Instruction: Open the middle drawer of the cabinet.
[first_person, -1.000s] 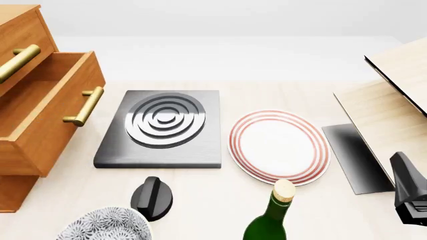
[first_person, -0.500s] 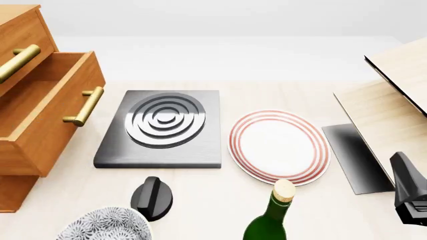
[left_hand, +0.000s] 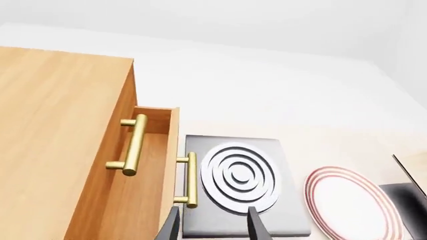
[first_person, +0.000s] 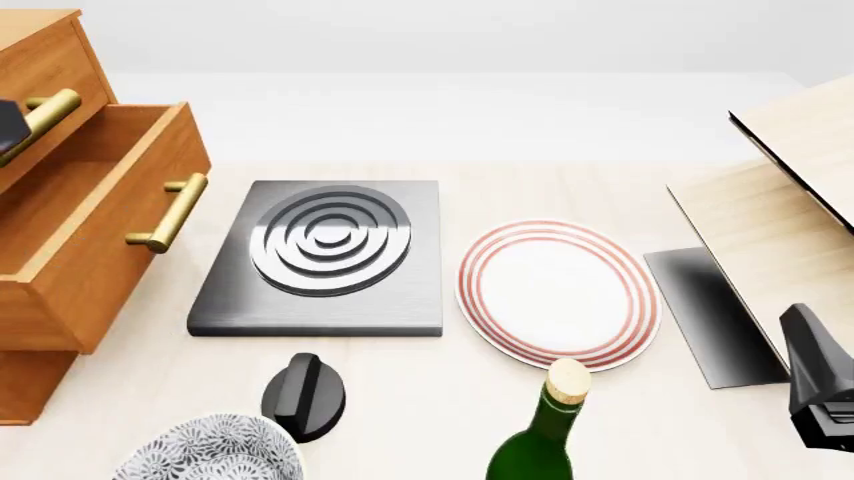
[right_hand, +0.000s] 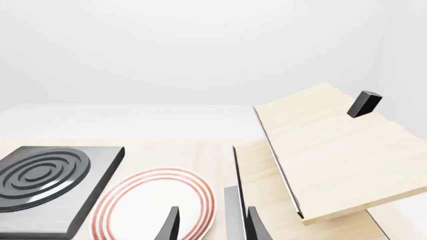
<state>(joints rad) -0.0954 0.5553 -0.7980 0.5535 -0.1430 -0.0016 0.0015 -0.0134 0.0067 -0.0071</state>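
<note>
The cabinet (first_person: 27, 60) stands at the far left, and it also shows in the left wrist view (left_hand: 60, 130). The middle drawer (first_person: 100, 215) is pulled out, with its brass handle (first_person: 167, 212) facing the stove plate. The drawer's handle also shows in the left wrist view (left_hand: 189, 180), beside the top drawer's handle (left_hand: 131, 145). My left gripper (left_hand: 212, 227) is open and empty, high above the drawer's front. Only a dark piece of it (first_person: 11, 118) shows at the front view's left edge. My right gripper (right_hand: 212, 225) is open and empty, low at the right (first_person: 817, 385).
A grey stove plate (first_person: 320, 250) lies beside the drawer, with a red-ringed plate (first_person: 558, 290) to its right. A black knob (first_person: 304, 395), a patterned bowl (first_person: 214, 450) and a green bottle (first_person: 541, 430) stand near the front. Pale slanted boards (first_person: 787, 200) stand at the right.
A dark piece of my left arm has come into the front view at the left edge, by the top drawer's handle. Nothing else has moved.
</note>
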